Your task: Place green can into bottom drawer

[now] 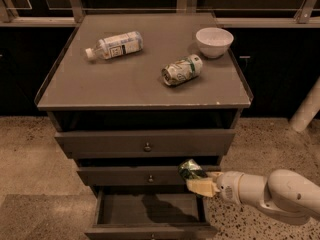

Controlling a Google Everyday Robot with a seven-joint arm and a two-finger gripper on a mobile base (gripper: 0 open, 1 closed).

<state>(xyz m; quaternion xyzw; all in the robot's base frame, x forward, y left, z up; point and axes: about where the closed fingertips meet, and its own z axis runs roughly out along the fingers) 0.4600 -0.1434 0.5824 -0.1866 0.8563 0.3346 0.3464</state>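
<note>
Gripper (196,179) fingers clamp the dented, shiny dark-green metal can (188,168) just above the open grey-brown bottom drawer (125,210).

Three drawers (145,143) (131,176) (125,208), two cans (189,169) (182,69), one bottle (115,45), one bowl (214,41) — jaws low right.

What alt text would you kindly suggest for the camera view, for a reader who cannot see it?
The robot's gripper holds a small, dented dark-green metal can above the open bottom drawer of a grey-brown three-drawer cabinet. On the cabinet top lie a plastic bottle and a whitish green-striped can, beside a white bowl.
</note>
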